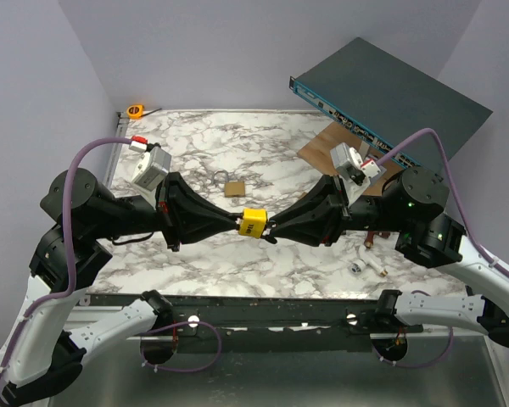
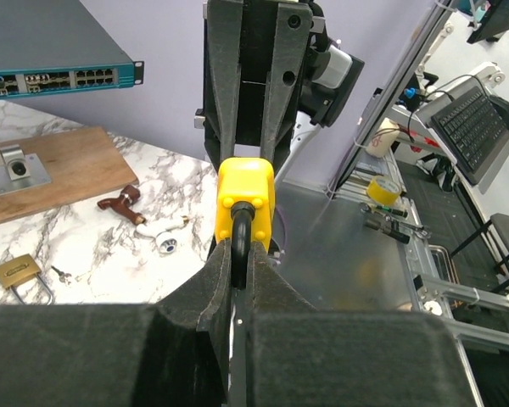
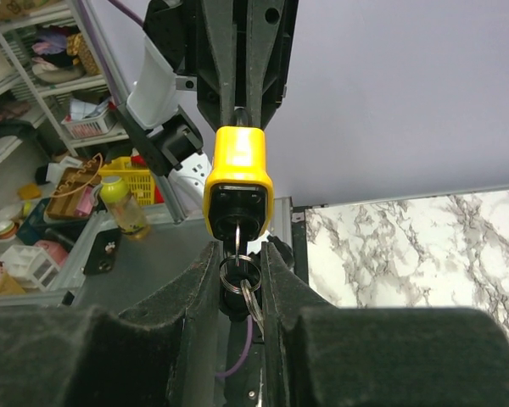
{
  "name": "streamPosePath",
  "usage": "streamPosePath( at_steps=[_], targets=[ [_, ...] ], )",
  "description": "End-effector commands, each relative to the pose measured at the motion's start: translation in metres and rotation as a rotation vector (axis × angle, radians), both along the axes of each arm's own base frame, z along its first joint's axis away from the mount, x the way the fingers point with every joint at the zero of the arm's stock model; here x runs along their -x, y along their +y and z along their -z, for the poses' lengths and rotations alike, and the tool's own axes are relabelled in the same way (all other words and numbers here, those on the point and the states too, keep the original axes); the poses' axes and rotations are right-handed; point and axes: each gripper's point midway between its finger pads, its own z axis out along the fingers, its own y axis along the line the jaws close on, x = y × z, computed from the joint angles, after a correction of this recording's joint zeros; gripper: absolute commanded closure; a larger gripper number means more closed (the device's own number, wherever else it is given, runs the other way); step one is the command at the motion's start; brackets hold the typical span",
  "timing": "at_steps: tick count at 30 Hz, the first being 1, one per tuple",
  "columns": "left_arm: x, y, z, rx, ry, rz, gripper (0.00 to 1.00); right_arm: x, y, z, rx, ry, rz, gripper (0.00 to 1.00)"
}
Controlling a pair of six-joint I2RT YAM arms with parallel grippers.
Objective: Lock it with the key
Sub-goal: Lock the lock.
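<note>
Top view: the chunky yellow padlock (image 1: 253, 224) hangs in mid-air over the white marble worktop (image 1: 237, 144), sandwiched between the left hand (image 1: 237, 222) and right hand (image 1: 271, 228). Left wrist cam: left hand's pressed tight on the lock's black metal shackle (image 2: 237, 246). Right wrist cam: right hand pinches the small silver key (image 3: 237, 239) pushed into the padlock, with its wire ring (image 3: 237, 278) between the fingers.
</note>
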Motion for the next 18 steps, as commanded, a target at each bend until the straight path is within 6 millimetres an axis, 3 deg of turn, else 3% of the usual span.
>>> streamPosePath(
  at_steps=[1,18],
  targets=[
    [0.0095,0.0095,-0.0228,0.05,-0.085,0.001,1.0,0.0011,-0.0067,0.0049,0.013,-0.007,0.016,0.99],
    [0.0034,0.011,-0.0261,0.059,-0.093,0.014,1.0,0.0084,-0.0135,0.0105,0.03,-0.008,-0.006,0.99]
  ],
)
